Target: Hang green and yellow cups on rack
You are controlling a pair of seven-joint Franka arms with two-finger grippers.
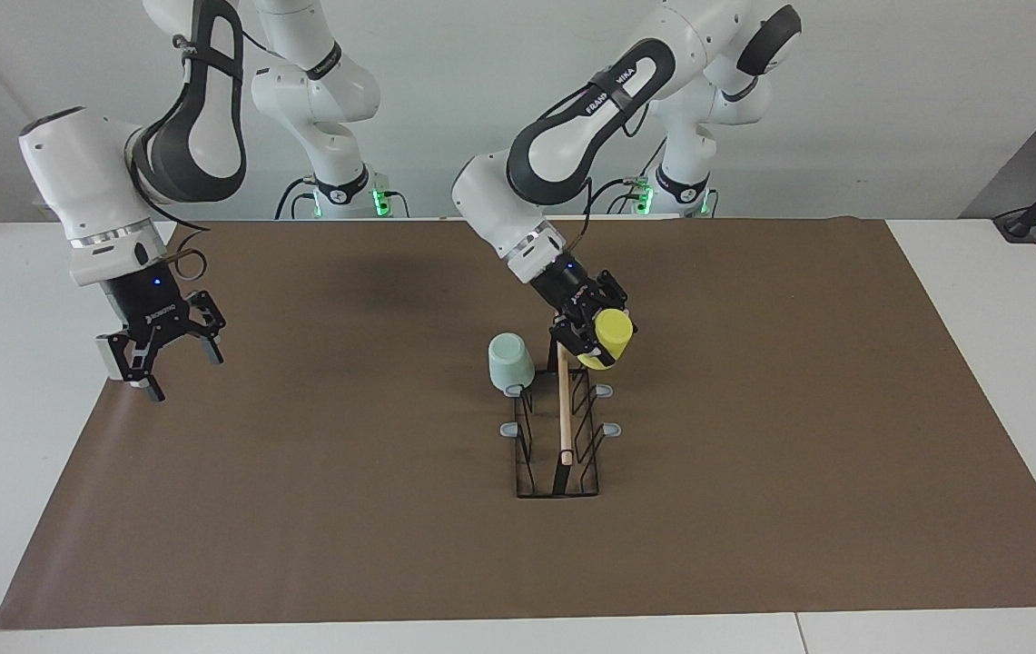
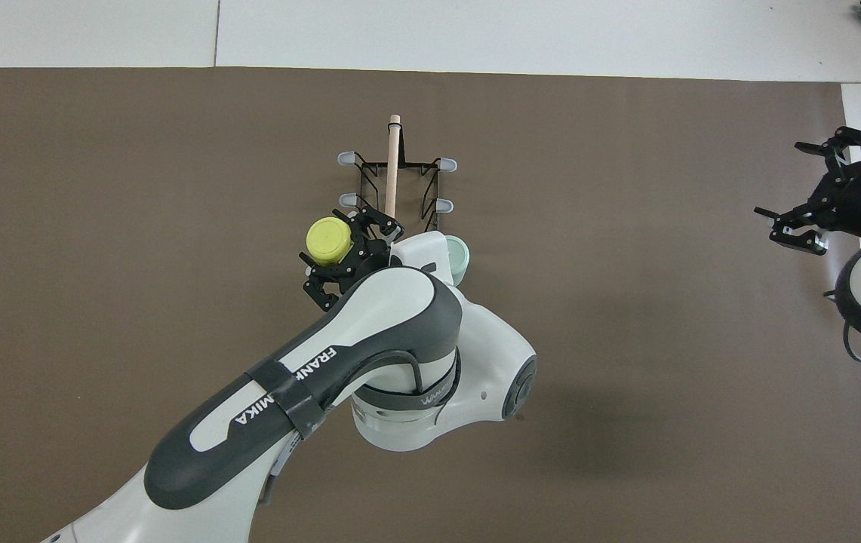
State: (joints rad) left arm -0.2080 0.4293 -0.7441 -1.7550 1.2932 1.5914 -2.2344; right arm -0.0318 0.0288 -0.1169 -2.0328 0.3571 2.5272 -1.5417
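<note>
The black wire rack (image 1: pixel 564 409) (image 2: pixel 392 166) stands mid-mat with its wooden rod on top. The mint green cup (image 1: pixel 510 361) (image 2: pixel 459 256) hangs upside down on the prong nearest the robots on the right arm's side; in the overhead view the left arm partly covers it. The yellow cup (image 1: pixel 613 338) (image 2: pixel 328 238) sits tilted, bottom up, over the matching prong on the left arm's side. My left gripper (image 1: pixel 592 325) (image 2: pixel 343 255) is at the yellow cup, fingers spread open around it. My right gripper (image 1: pixel 177 368) (image 2: pixel 792 188) waits open and empty above the mat's edge at the right arm's end.
A brown mat (image 1: pixel 754 454) covers most of the white table. Four grey-tipped prongs of the rack stick out bare, such as one prong (image 1: pixel 610 429) farther from the robots than the yellow cup.
</note>
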